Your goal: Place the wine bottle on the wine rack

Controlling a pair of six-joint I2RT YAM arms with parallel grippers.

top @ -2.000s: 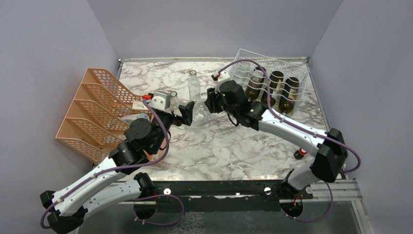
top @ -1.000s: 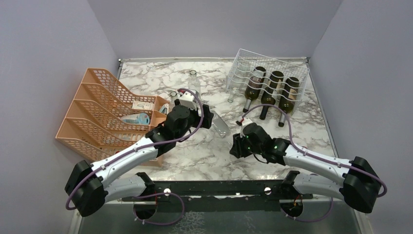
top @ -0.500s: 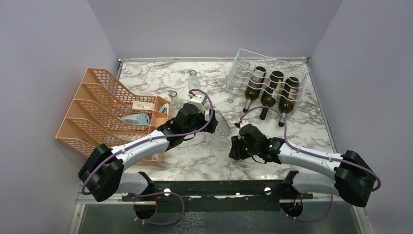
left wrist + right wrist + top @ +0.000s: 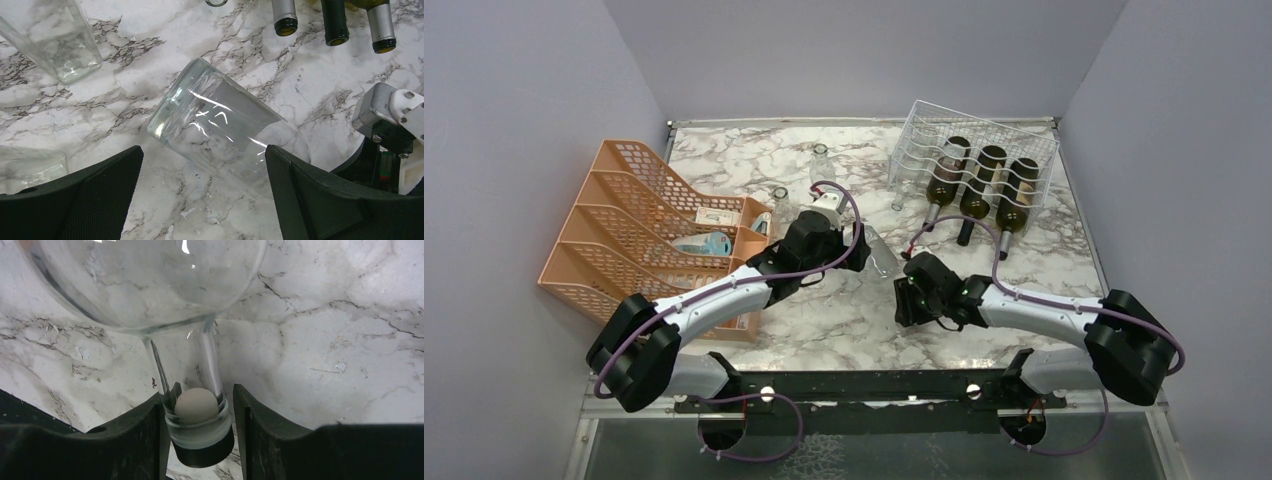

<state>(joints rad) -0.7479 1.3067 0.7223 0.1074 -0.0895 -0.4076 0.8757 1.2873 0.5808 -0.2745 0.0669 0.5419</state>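
A clear glass wine bottle [image 4: 882, 256] lies on its side on the marble table, base toward the back left and neck toward the front. My left gripper [image 4: 860, 250] is open, and its fingers straddle the bottle's wide body [image 4: 215, 120] without touching it. My right gripper [image 4: 905, 288] is partly open around the bottle's mouth [image 4: 197, 412], where a beige stopper shows inside the neck. The silvery wire wine rack [image 4: 921, 125] stands at the back right and holds three dark bottles [image 4: 974, 190].
An orange mesh organizer [image 4: 639, 215] stands on the left. Other clear bottles stand nearby, one at the back [image 4: 821, 165] and one beside my left wrist [image 4: 779, 200]. The dark bottles' necks [image 4: 332, 20] stick out toward the lying bottle.
The bottle moved from between both grippers at mid-table to lying nearer the front. My right gripper dropped back, then closed in on the neck. My left gripper came over the body.
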